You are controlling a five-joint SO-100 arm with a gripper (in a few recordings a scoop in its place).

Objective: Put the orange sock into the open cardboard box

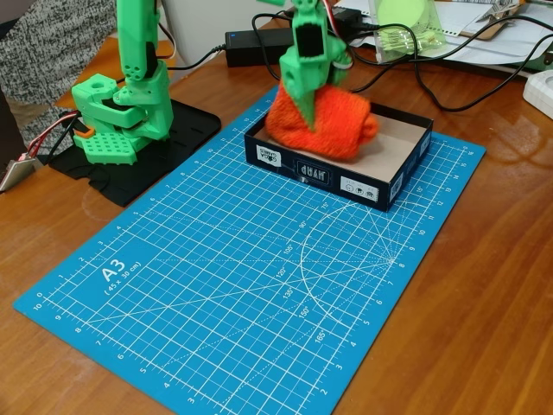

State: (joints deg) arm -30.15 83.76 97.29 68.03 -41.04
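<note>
The orange sock (333, 128) is a fuzzy lump lying in the left half of the open cardboard box (321, 169), its underside down inside the tan floor and its left edge bulging over the box's left wall. My green gripper (308, 105) comes down from above onto the sock's upper left part. One pointed finger presses into the fabric and the sock bunches up around it, so the jaws look shut on the sock. The second finger is hidden behind the first. The box stands at the far edge of the blue cutting mat (225, 285).
My arm's green base (117, 121) sits on a black plate at the left of the mat. A black power adapter (259, 41) and cables lie behind the box. Grey speckled fabric is at the top left. Papers lie top right.
</note>
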